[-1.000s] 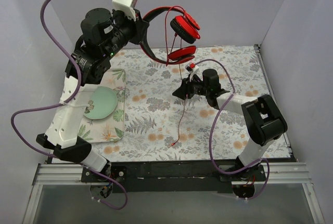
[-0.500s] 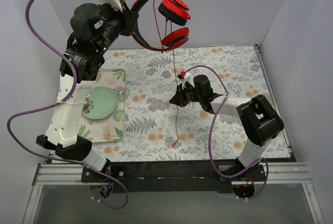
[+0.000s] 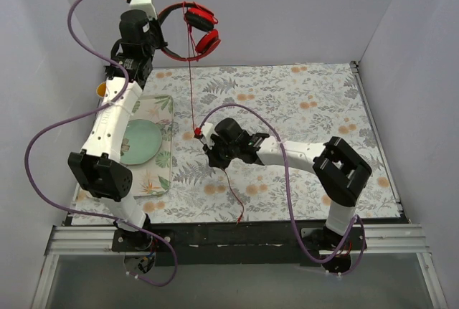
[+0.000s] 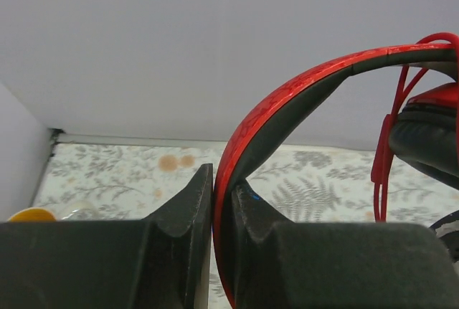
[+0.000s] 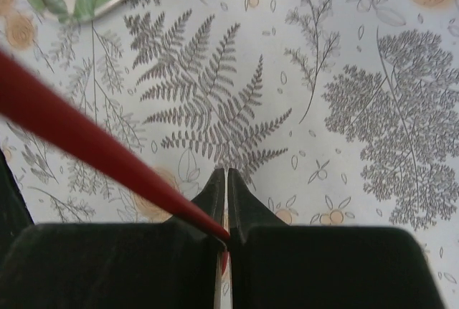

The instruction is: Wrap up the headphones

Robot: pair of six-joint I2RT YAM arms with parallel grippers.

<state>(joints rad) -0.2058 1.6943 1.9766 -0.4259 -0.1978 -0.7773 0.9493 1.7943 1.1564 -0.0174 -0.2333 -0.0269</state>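
The red headphones with black pads hang high at the back left, held by the band in my left gripper. In the left wrist view the jaws are shut on the red band, with an ear cup at the right. The thin red cable runs taut from the headphones down to my right gripper, which is shut on it low over the mat. In the right wrist view the cable enters the closed jaws from the left. The cable's tail trails toward the front edge.
A floral tray with a green plate lies at the left. A yellow thing sits at the far left edge. Purple robot cables loop around both arms. The floral mat covers the table.
My left gripper has swung the headphones left and further back. My right gripper has moved left and nearer along the mat, and closed on the cable, which now runs taut.
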